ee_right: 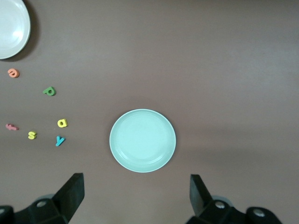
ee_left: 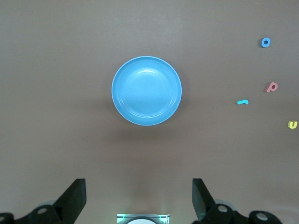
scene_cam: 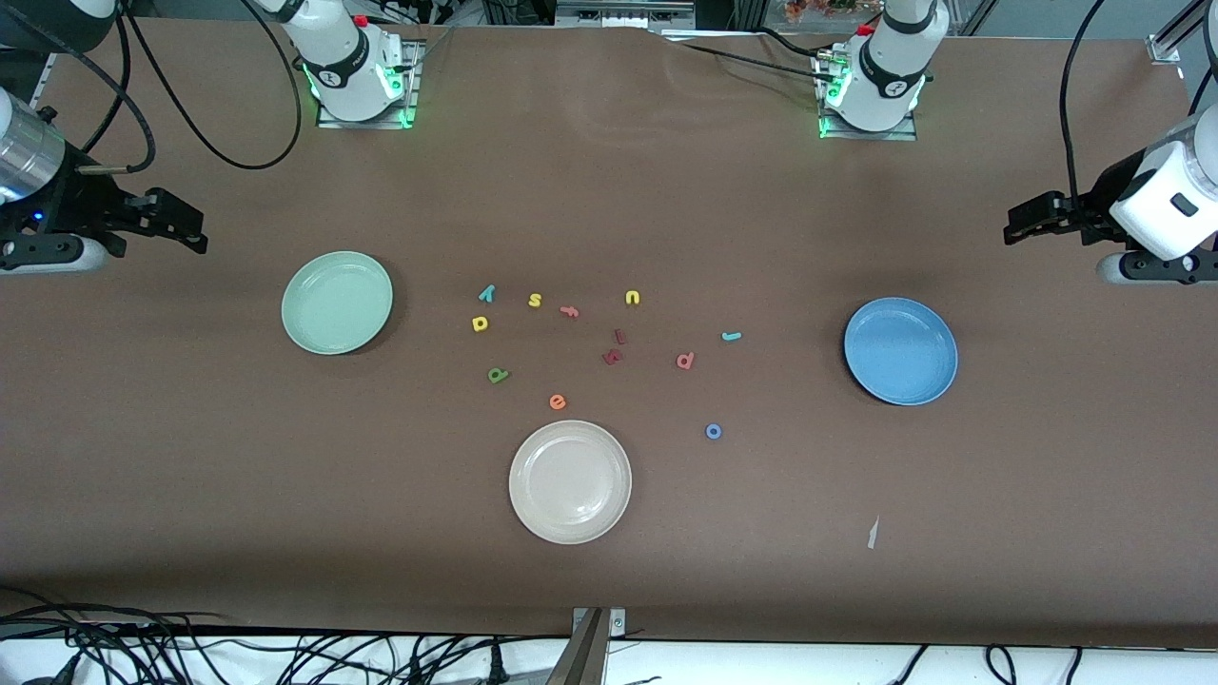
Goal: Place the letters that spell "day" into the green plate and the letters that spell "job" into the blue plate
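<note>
The green plate (scene_cam: 337, 303) (ee_right: 142, 140) lies toward the right arm's end of the table and the blue plate (scene_cam: 900, 350) (ee_left: 146, 91) toward the left arm's end; both hold nothing. Between them lie the teal y (scene_cam: 487, 293), the yellow round-bowled letter (scene_cam: 480, 323), the dark green letter (scene_cam: 498, 375), the teal j (scene_cam: 731, 336), the coral b (scene_cam: 684, 361) and the blue o (scene_cam: 713, 431). My right gripper (scene_cam: 195, 231) (ee_right: 137, 196) hangs open beside the green plate. My left gripper (scene_cam: 1012, 228) (ee_left: 139, 198) hangs open beside the blue plate.
A cream-white plate (scene_cam: 570, 481) sits nearer the front camera than the letters. Other letters lie among them: yellow s (scene_cam: 535, 301), yellow u (scene_cam: 632, 298), salmon f (scene_cam: 569, 310), orange e (scene_cam: 557, 401), two dark red ones (scene_cam: 612, 357).
</note>
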Controlling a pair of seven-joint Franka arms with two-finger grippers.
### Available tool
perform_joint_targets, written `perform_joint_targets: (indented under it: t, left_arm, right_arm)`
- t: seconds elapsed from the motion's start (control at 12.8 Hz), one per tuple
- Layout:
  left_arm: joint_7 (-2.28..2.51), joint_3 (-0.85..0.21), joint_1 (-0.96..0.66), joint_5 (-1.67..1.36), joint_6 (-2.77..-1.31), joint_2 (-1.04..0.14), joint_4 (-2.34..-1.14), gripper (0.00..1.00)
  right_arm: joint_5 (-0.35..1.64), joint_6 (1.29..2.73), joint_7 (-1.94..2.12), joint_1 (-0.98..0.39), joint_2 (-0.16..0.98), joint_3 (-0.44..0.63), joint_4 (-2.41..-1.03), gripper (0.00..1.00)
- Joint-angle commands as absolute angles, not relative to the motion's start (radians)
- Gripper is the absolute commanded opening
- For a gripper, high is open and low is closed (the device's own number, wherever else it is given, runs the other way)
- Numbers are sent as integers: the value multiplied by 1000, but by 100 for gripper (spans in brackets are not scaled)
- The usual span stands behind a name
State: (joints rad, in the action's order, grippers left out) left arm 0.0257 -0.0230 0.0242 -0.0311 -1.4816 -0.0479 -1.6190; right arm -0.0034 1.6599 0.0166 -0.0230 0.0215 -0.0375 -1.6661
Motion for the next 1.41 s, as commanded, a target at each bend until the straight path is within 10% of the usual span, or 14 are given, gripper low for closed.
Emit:
perform_joint_targets:
  t: [0.0, 0.78, 1.33]
  left_arm:
    - [12, -23, 29, -49, -1480, -60, -1617, 100]
    - [622, -72, -121, -156, -1721, -328, -1609, 100]
    - [1266, -74, -299, -160, -2055, -512, -1647, 100]
  right_arm:
    - [-20, 1619, 12, -78, 89, -38, -1649, 100]
    - [12, 1876, -251, -244, 351, -40, -1719, 100]
    - [8, 2419, -615, -449, 455, -35, -1980, 100]
